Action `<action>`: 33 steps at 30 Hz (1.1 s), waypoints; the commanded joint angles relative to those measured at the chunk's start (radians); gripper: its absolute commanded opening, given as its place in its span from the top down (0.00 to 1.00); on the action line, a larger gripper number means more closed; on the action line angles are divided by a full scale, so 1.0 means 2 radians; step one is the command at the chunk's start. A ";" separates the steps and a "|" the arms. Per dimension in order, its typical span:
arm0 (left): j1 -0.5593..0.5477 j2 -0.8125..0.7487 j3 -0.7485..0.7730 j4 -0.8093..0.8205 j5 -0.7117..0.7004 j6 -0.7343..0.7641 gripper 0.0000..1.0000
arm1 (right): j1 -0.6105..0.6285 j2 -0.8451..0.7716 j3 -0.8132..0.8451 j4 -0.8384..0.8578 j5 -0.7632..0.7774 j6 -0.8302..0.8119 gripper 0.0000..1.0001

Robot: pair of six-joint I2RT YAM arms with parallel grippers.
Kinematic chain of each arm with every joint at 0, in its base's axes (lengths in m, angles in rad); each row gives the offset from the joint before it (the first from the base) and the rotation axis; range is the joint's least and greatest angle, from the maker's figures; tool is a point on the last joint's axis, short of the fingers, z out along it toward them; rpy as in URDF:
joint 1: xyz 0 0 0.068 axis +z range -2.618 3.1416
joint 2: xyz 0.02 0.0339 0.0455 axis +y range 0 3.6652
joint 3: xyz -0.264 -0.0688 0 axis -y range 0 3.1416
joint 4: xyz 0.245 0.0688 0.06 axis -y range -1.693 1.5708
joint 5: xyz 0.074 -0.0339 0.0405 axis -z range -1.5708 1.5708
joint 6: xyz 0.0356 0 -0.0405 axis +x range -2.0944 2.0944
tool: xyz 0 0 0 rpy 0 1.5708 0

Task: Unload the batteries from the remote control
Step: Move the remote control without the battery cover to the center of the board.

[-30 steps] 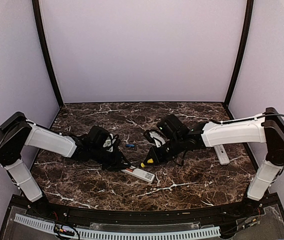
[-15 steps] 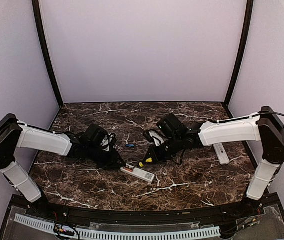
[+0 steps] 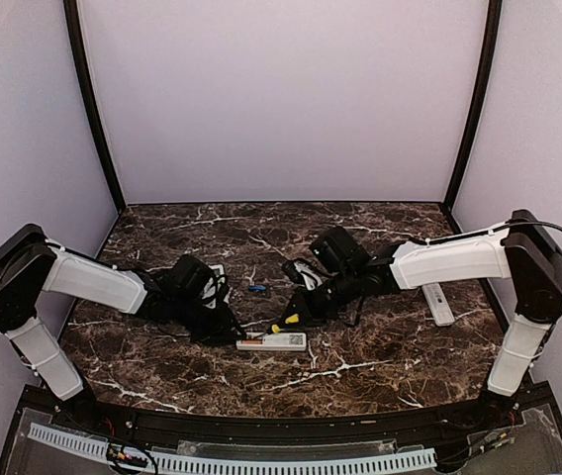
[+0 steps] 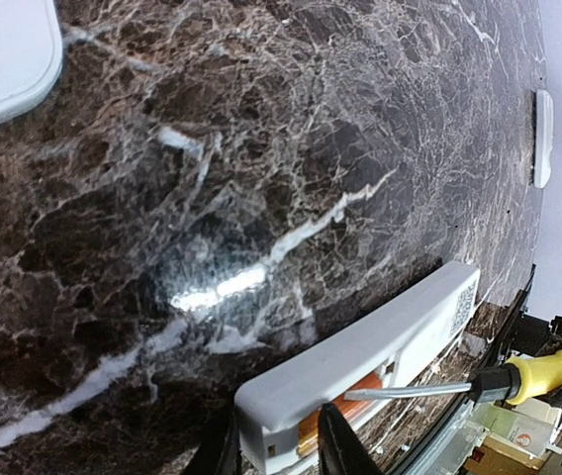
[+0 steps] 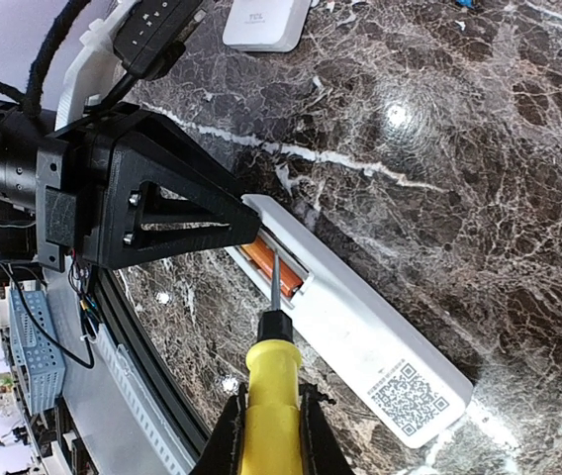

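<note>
One orange battery (image 5: 273, 265) sits in the open compartment at the end of the white remote control (image 3: 272, 341), which lies flat on the dark marble table (image 3: 380, 361) near the front and between the two arms. The left gripper (image 4: 281, 450) has that end of the remote control between its fingers (image 4: 345, 450). One finger is outside the end and the other is over the open compartment, so the orange battery lies just beyond the fingertips, inside the housing they pinch. The right gripper (image 5: 271, 440) is clamped on the yellow handle of a screwdriver (image 5: 273, 391), with its fingers (image 5: 230, 440) tight on either side of the handle. The screwdriver's thin metal shaft reaches forward from them, and its tip meets the orange battery at the near edge of the compartment. That battery is therefore ahead of the right fingers by the tool's length and not touched by them. Whether a second cell lies beside it cannot be told. A blue battery (image 3: 256, 289) lies loose on the table farther back, apart from both grippers. A second remote (image 3: 438, 304) rests well off to the right, under the right arm. A flat white piece (image 4: 4, 49) lies on the marble behind the left gripper.
</note>
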 commanded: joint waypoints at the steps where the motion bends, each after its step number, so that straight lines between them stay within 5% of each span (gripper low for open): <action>1: -0.002 0.000 -0.007 0.022 0.011 0.001 0.74 | -0.002 -0.001 -0.001 -0.009 0.007 0.003 1.00; 21: -0.002 0.128 0.102 0.083 0.089 0.091 0.75 | -0.006 -0.150 -0.058 -0.060 0.178 0.041 1.00; 28: -0.011 0.175 0.158 0.127 0.141 0.113 0.74 | -0.017 -0.178 -0.101 -0.052 0.186 0.060 1.00; 33: -0.017 0.160 0.160 0.114 0.099 0.120 0.72 | -0.020 -0.177 -0.117 -0.054 0.177 0.070 1.00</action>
